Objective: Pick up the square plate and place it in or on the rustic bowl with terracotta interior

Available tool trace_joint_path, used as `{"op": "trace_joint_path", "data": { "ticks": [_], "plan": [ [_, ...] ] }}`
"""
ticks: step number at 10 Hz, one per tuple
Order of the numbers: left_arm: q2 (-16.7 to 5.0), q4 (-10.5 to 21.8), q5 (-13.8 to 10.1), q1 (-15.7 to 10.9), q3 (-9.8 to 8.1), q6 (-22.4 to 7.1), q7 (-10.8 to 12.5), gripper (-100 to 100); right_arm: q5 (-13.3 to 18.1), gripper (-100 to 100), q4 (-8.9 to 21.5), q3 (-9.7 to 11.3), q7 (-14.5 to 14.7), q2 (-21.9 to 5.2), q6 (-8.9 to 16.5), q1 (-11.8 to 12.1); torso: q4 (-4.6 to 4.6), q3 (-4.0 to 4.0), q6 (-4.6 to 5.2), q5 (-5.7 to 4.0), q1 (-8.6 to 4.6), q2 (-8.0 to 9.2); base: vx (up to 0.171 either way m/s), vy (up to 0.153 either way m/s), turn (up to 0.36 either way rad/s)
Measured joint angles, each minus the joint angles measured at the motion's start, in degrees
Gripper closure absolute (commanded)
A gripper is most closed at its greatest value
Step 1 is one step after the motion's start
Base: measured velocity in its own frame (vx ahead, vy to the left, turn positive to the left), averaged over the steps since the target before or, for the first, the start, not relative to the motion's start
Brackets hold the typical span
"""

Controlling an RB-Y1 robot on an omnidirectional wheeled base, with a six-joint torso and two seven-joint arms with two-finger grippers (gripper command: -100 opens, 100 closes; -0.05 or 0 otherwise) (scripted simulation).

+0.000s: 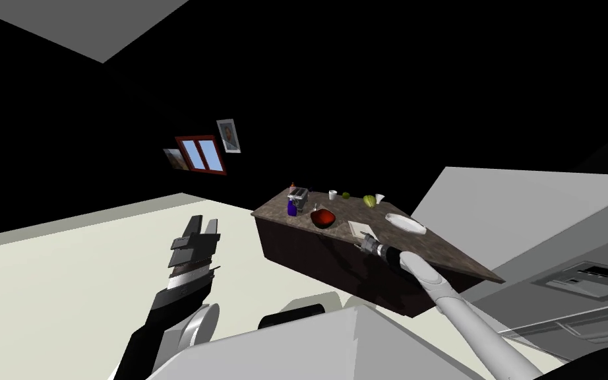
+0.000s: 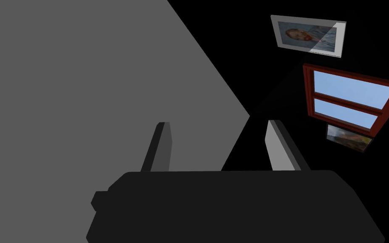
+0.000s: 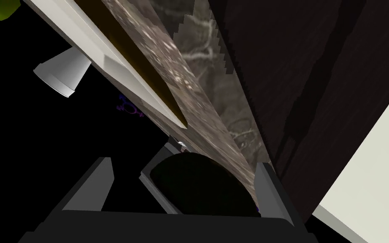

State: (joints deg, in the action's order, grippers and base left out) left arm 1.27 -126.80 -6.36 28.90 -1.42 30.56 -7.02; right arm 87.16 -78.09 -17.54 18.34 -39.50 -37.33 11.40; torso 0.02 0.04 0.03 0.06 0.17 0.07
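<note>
Just ahead of the right gripper [image 1: 363, 245], the square plate [image 1: 362, 229] lies flat on the stone-patterned counter top [image 1: 457, 260], close to its near edge. The gripper's fingers stand wide apart and hold nothing. Their tips are at the counter's edge, just short of the plate.

In the right wrist view the plate runs as a pale slab seen edge-on beyond the fingertips, toward one finger's side. The counter top stretches away beside it, and the counter's dark side panel [image 3: 324, 84] lies past the other finger. Between the fingers, close to the gripper's body, sits a dark rounded shape [image 3: 198, 190] that I cannot name.

Past the plate from this hand, and off to one side, stands the bowl [image 1: 323, 218], dark outside and red inside, near the plate but apart from it. On the plate's other side lies a white oval dish [image 1: 406, 223]. Farther from the hand, toward the counter's far end, stand a white cup [image 1: 332, 194], a small green fruit [image 1: 345, 195], a leafy green [image 1: 369, 200], a toaster [image 1: 298, 193] and a blue bottle [image 1: 291, 208].

The left gripper [image 1: 205, 224] hangs well apart from the counter, over the pale floor [image 1: 98, 277]. Its fingers are spread wide and empty.
</note>
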Motion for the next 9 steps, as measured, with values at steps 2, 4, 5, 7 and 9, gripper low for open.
{"op": "trace_joint_path", "data": {
  "ticks": [2, 4, 5, 7, 9],
  "plan": [
    [0.0, 0.0, 0.0, 0.0, 0.0, 0.0, 0.0, 0, 3.75, -100, 1.23, -0.27, 0.08, -1.12, 0.05, -0.34, 0.0, -0.01, 0.0, 0.0, 0.02, -0.01, 0.007, 0.06, 0.054],
    [0.0, 0.0, 0.0, 0.0, 0.0, 0.0, 0.0, 0, 6.08, -100, 3.4, -1.45, 1.16, -2.59, -0.71, -0.81, 0.0, 0.0, 0.02, 0.0, -0.01, 0.0, 0.002, 0.05, 0.042],
    [0.0, 0.0, 0.0, 0.0, 0.0, 0.0, 0.0, 0, 6.84, -100, 4.77, -1.67, 2.08, -3.0, -1.02, -1.45, 0.0, 0.0, 0.02, -0.01, -0.05, 0.0, 0.004, 0.055, 0.072],
    [0.0, 0.0, 0.0, 0.0, 0.0, 0.0, 0.0, 0, 9.68, -100, 8.01, -2.77, 3.72, -4.88, -1.75, -2.44, -0.01, -0.02, 0.01, 0.01, 0.03, -0.03, 0.008, 0.065, 0.067],
    [0.0, 0.0, 0.0, 0.0, 0.0, 0.0, 0.0, 0, 12.47, -100, 9.6, -3.03, 4.72, -5.55, -1.77, -3.02, 0.0, 0.01, 0.02, -0.01, -0.03, 0.02, 0.0, 0.042, 0.037]
  ]
}}
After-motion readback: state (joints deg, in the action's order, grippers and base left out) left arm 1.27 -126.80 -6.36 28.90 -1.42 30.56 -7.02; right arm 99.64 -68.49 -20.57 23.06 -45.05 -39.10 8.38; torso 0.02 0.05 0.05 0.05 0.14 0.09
